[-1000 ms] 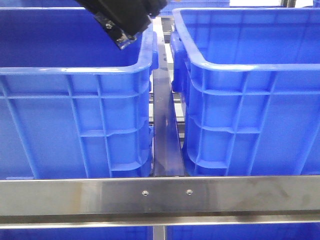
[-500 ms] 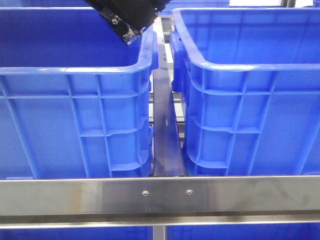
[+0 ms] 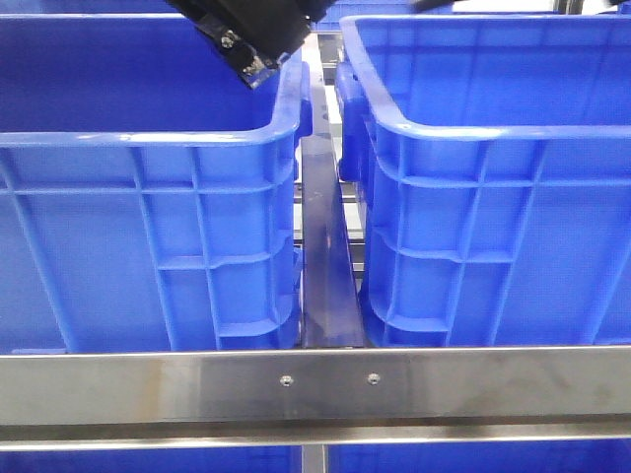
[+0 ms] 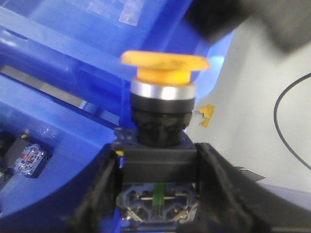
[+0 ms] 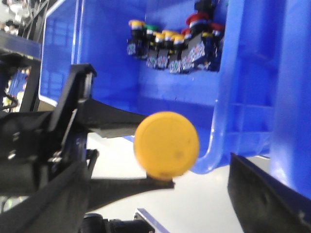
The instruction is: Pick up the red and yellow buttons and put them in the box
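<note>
My left gripper is shut on the black body of a yellow button, whose orange-yellow cap sticks out beyond the fingers. In the front view the left arm shows above the right rim of the left box, and a bit of the right arm at the top right. In the right wrist view the yellow button's cap faces the camera, still held by the left fingers. My right gripper is open, its right finger beside the cap and not touching it. No red button is held.
A second blue crate stands to the right, with a metal rail between the two and a steel bar across the front. One crate holds several buttons with yellow, red and green caps. A black cable lies on the pale floor.
The left arm moved slightly up and to the right a second ago, then stayed put. A dark bit of the right arm has come in at the top right of the front view.
</note>
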### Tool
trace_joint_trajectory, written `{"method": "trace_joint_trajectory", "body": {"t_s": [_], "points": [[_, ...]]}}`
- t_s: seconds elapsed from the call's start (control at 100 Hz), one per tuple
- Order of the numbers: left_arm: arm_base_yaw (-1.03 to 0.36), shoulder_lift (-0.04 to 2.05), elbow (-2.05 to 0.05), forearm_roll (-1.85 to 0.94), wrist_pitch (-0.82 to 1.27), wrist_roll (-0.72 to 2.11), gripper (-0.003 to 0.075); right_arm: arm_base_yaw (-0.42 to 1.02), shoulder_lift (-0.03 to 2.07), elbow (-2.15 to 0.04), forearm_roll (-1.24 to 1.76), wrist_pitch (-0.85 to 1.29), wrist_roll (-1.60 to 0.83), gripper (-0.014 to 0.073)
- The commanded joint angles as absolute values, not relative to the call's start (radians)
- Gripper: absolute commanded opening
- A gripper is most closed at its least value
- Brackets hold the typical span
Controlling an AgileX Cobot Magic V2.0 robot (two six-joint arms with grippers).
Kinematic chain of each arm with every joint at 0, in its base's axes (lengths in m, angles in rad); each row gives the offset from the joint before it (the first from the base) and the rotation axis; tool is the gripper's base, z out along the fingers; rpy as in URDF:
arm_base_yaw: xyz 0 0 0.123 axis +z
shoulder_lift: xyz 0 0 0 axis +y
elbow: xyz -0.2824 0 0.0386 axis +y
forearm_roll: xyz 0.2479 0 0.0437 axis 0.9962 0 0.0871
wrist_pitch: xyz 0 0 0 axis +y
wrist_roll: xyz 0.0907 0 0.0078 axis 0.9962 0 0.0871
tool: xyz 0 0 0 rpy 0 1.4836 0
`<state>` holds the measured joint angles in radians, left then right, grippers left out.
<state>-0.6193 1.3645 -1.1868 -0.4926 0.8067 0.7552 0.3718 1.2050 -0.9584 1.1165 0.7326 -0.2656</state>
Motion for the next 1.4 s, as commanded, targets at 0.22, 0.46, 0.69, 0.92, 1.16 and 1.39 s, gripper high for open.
{"method": "trace_joint_trajectory", "body": {"t_s": [0.22, 0.46, 0.69, 0.92, 1.16, 1.39], "points": [[-0.626, 1.331, -1.214, -0.537, 0.761, 0.754, 0.0085, 0.416, 1.298, -1.058, 1.181, 0.715, -0.292, 0.0552], [-0.626, 1.331, -1.214, -0.537, 0.761, 0.754, 0.0091, 0.416, 1.299, -1.058, 1.204, 0.708, -0.292, 0.0175], [-0.626, 1.331, -1.214, -0.535, 0.758, 0.754, 0.0487, 0.416, 1.299, -1.058, 1.214, 0.714, -0.292, 0.0121], [-0.608, 1.302, -1.214, -0.527, 0.765, 0.754, 0.064, 0.356, 1.291, -1.058, 1.214, 0.749, -0.292, 0.0121], [-0.569, 1.226, -1.214, -0.51, 0.773, 0.754, 0.064, 0.178, 1.258, -1.083, 1.206, 0.838, -0.343, 0.0121], [-0.562, 1.221, -1.214, -0.51, 0.773, 0.754, 0.064, -0.002, 1.266, -1.115, 1.193, 0.815, -0.452, 0.0121]]}}
